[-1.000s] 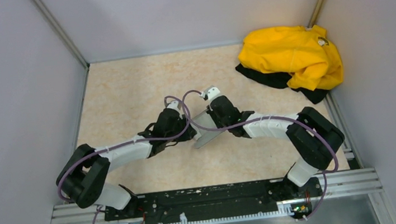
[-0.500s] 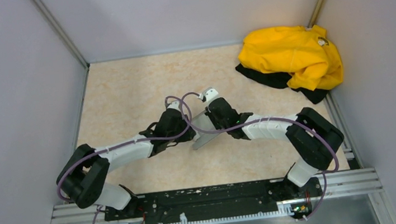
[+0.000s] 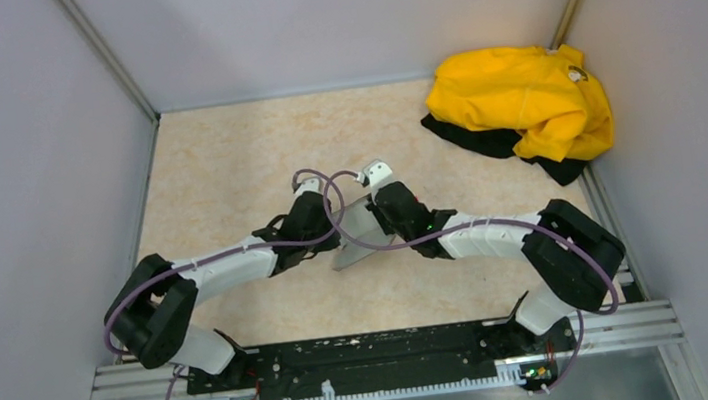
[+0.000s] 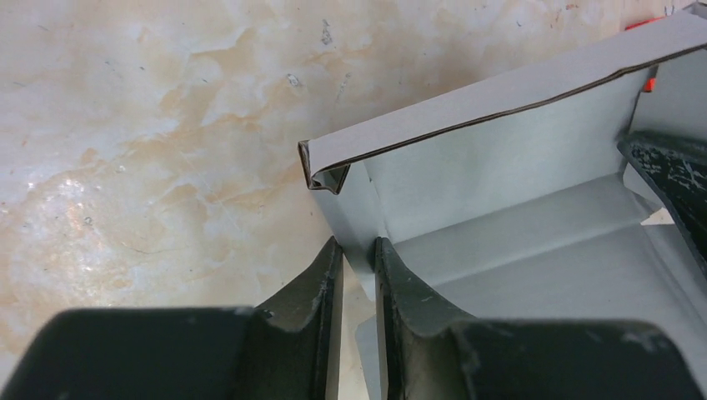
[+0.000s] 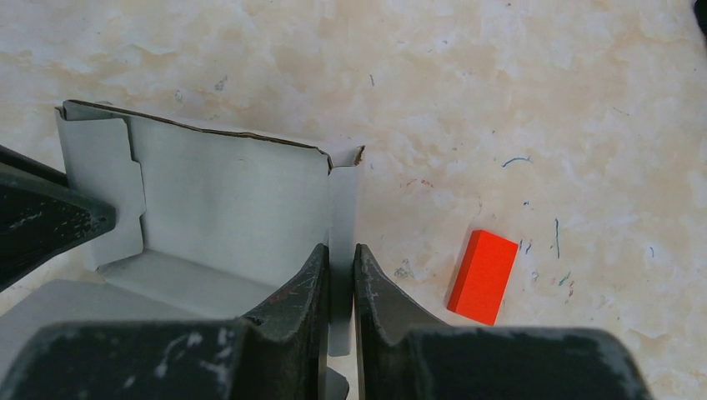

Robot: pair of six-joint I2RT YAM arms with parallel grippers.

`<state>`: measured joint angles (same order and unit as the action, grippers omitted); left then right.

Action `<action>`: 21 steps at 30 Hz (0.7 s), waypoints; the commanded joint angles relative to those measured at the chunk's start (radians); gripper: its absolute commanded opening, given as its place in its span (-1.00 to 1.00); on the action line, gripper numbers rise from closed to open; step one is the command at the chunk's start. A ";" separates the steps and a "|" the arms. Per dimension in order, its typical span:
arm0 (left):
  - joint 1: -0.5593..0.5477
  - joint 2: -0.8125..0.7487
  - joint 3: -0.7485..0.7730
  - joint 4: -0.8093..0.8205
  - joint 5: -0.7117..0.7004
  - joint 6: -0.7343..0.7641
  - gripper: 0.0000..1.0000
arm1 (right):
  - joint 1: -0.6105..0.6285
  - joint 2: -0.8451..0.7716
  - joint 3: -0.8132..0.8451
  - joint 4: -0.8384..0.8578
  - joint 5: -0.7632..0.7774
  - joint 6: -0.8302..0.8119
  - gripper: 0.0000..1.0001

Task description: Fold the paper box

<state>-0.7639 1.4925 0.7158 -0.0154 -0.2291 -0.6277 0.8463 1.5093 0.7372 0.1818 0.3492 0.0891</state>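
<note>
– So, where is the paper box (image 3: 357,232)?
– Near the middle of the table (image 3: 225,164), between the two arms. It is half-formed: one long wall stands upright with its top edge folded over, and a flat panel runs from the wall's foot back towards the wrists.
– What is the left gripper (image 4: 357,250) doing?
– Its jaws are nearly closed, pinching the thin side flap at one end of that wall.
– And the right gripper (image 5: 340,254)?
– The same at the other end: narrow jaws clamped on the side flap at the corner.
– Does the box rest on the table or hang above it?
– I cannot tell from these views.
– Anything else nearby?
– A small red block (image 5: 482,277) lies on the table beside the right gripper's end of the box, not touching it. A yellow garment (image 3: 525,100) is heaped in the far right corner over dark cloth, well apart from the arms.
</note>
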 commanded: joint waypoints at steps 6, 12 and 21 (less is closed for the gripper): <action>-0.031 0.016 0.023 -0.071 -0.190 0.037 -0.67 | 0.068 -0.064 -0.053 0.092 -0.029 0.007 -0.80; -0.055 0.042 0.060 -0.113 -0.274 0.051 -0.89 | 0.082 -0.072 -0.084 0.101 -0.019 0.014 -0.79; -0.085 0.063 0.084 -0.147 -0.346 0.051 -1.00 | 0.083 -0.063 -0.089 0.096 -0.018 0.031 -0.71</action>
<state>-0.8433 1.5299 0.7868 -0.1143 -0.4744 -0.6075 0.8986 1.4723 0.6479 0.2794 0.3809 0.1162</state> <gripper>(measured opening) 0.206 0.139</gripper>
